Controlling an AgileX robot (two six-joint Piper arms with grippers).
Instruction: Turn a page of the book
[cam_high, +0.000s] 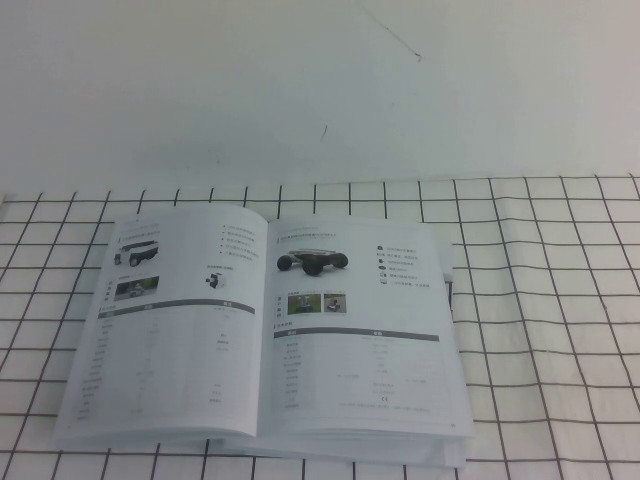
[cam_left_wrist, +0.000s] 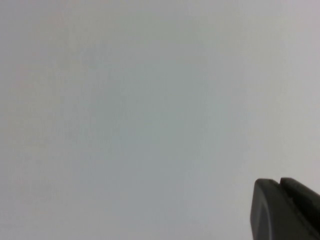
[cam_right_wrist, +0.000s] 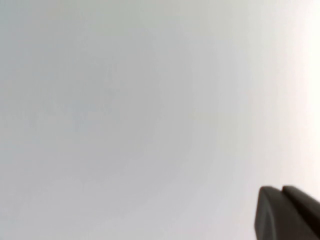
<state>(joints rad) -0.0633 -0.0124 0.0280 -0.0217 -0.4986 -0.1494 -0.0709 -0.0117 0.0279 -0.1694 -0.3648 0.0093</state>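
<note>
The book (cam_high: 262, 335) lies open and flat on the checked cloth in the high view. Its right-hand page (cam_high: 362, 330) shows a low black wheeled vehicle, two small photos and a grey-banded table. The left-hand leaf (cam_high: 170, 325) carries a white vehicle photo and another table. Neither arm appears in the high view. My left gripper (cam_left_wrist: 278, 183) is shut, its dark fingertips pressed together against a blank pale surface. My right gripper (cam_right_wrist: 281, 190) is shut the same way, with nothing between its tips.
A white cloth with a black grid (cam_high: 540, 300) covers the table under the book. Behind it stands a plain white wall (cam_high: 300, 90) with a few thin marks.
</note>
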